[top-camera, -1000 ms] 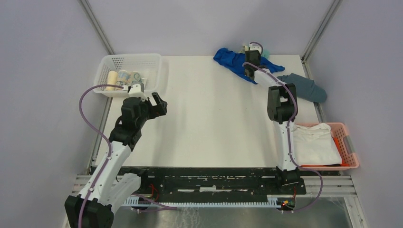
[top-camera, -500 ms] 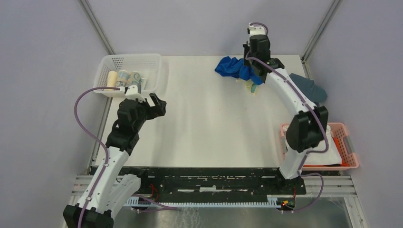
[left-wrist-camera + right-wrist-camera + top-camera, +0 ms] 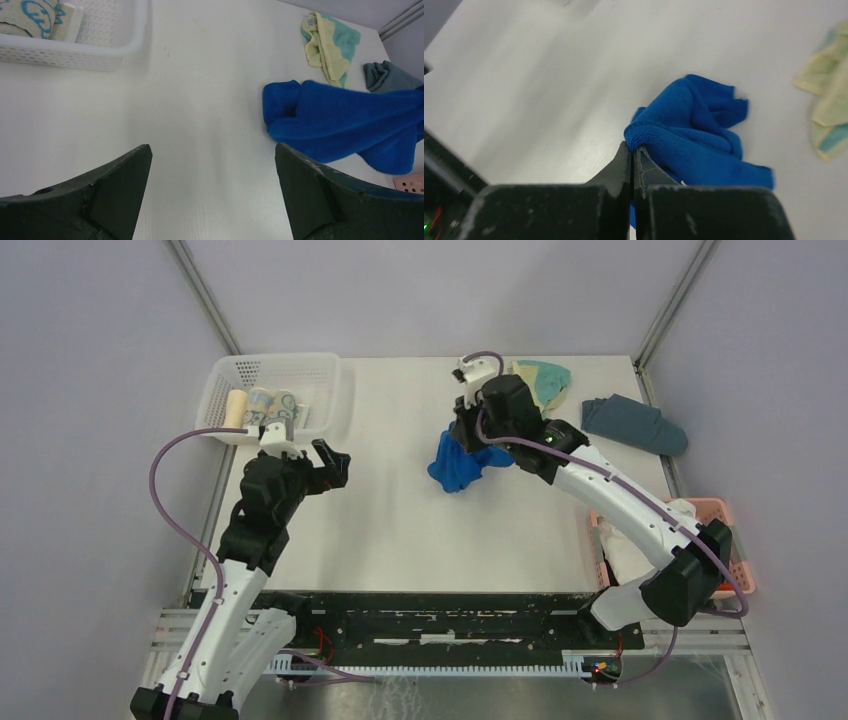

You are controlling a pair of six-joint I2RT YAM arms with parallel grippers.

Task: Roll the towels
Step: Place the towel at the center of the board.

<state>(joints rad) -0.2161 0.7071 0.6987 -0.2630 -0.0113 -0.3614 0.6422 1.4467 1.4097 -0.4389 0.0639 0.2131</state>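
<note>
The right gripper (image 3: 631, 150) is clamped tight on a hemmed edge of the blue towel (image 3: 694, 140), its jaws pressed together with only a thin fold of cloth between them. The towel hangs from it in a crumpled bunch about midway between the left and right edges of the table (image 3: 400, 520), in its far half. Whether the low end touches the tabletop cannot be told. The yellow and teal towel (image 3: 545, 380) lies in a loose heap at the far edge, right of the middle, apart from the blue one and from both arms. The left gripper (image 3: 211, 150) hovers over the left part of the table with its jaws spread wide and nothing between them, near the white basket (image 3: 275, 362) in the far left corner. That basket holds a few rolled towels (image 3: 262, 405), which I take for finished work. A grey-blue cloth (image 3: 635, 423) lies by the far right corner and a pink basket (image 3: 742, 570) sits at the right edge. As I judge it, neither of the two loose towels is begun as a roll. The blue one must be laid flat and rolled, then the yellow one fetched and treated likewise.
</note>
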